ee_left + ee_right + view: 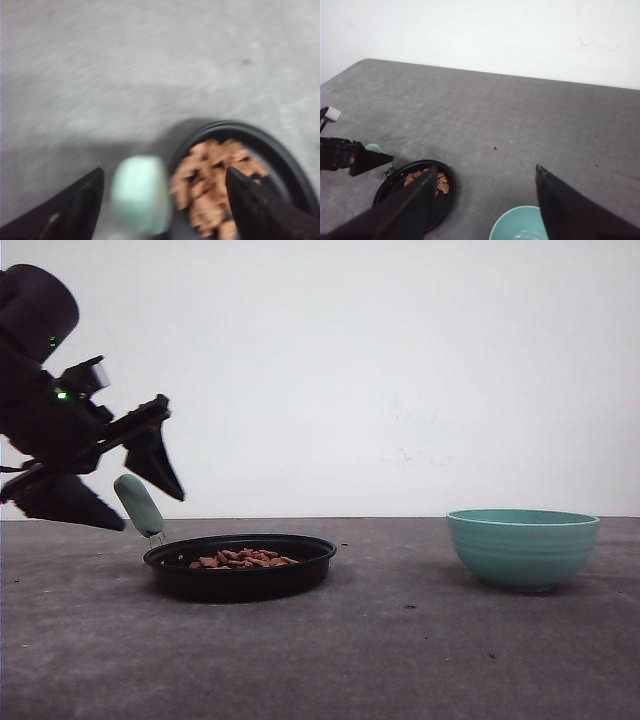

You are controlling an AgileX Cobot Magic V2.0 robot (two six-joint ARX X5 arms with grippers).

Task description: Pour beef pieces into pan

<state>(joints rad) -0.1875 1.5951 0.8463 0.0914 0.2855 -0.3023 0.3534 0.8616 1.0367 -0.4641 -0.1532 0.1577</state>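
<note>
Grey table (pixel 400 650), matte and speckled, white wall behind. The pan (pixel 240 565) sits left of centre in the front view, black, shallow, flat on the surface. The beef pieces (pixel 243 559) lie heaped inside it, reddish-brown, the heap rising just about to rim height. The mint-green handle (pixel 138 504) angles up and to the left from the pan's rim.

Left gripper (pixel 125 495) hangs above the handle, tilted, fingers spread wide and holding nothing. One finger sits left of the handle, the other above and to its right. The left wrist view is blurred, yet it shows the handle end (pixel 141 192) between the two dark fingers (pixel 70 207), nearer one than the other, with a gap on each side.

Right gripper (pixel 485 205) — seen from its own wrist camera — is spread wide and empty, high over the table, with the pan (pixel 445 197) and the teal bowl (pixel 520 225) below it.

Teal bowl (pixel 523 547) stands at the right, ribbed, well apart from the pan. Between them lies a broad bare stretch of table, and more bare surface runs along the front. The far table edge meets the wall well behind both vessels; a rounded back corner shows in the right wrist view.

No readable writing or brand marks on anything.
</note>
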